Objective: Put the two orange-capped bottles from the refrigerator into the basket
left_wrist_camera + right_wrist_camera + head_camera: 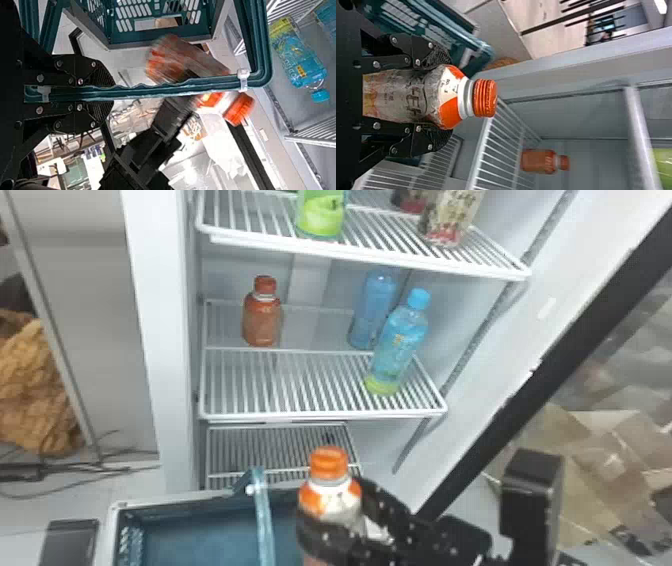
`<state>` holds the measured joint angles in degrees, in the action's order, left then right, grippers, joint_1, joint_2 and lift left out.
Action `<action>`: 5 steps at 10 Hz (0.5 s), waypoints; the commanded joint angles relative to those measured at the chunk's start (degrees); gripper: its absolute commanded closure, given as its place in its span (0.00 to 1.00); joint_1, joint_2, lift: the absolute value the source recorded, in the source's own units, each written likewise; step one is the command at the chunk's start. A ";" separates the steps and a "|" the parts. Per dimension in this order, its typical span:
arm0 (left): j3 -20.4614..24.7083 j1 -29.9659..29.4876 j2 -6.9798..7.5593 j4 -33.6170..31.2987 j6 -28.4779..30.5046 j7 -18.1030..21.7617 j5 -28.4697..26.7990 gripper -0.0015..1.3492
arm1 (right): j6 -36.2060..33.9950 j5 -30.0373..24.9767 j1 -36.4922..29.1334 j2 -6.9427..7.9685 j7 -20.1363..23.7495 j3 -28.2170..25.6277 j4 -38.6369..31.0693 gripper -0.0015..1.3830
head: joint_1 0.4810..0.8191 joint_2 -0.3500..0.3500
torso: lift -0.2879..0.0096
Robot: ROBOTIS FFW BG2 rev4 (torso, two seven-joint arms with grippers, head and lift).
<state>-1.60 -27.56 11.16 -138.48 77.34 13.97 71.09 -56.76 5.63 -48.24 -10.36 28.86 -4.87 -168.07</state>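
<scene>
Head view: clamped orange-capped plastic bottle [327, 490] in black right gripper [446, 97] by teal plastic basket [200, 535], handle [264, 520] in black left gripper [107, 94], likely for steadiness.

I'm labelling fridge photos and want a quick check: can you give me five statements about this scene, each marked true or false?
1. The right claw grips an orange-capped bottle. True.
2. The other orange-capped bottle is lying in the basket. False: the other orange-capped bottle stands on a fridge shelf.
3. The left claw holds the basket's handle. True.
4. The front blue-capped bottle has toppled over. False: the front blue-capped bottle stands upright.
5. A green container is on a higher shelf. True.
</scene>
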 commanded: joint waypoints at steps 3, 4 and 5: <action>-0.12 0.28 0.00 0.04 0.00 -0.09 -0.25 0.89 | -9.61 1.23 1.97 -0.45 0.41 0.64 -0.31 0.63 | 0.63 0.00 | 0.00; -0.57 0.70 0.18 0.04 0.00 -0.09 -0.14 0.89 | -9.61 2.14 3.80 -0.72 1.02 1.32 0.52 0.63 | 0.63 0.00 | 0.00; -0.92 1.12 0.26 0.18 0.00 -0.09 -0.14 0.89 | -10.31 2.03 4.65 -0.98 1.02 2.12 0.94 0.63 | 0.63 0.00 | 0.00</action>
<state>-2.27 -26.69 11.35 -138.36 77.34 13.90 70.90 -66.69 7.62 -44.31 -11.16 29.90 -3.23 -167.44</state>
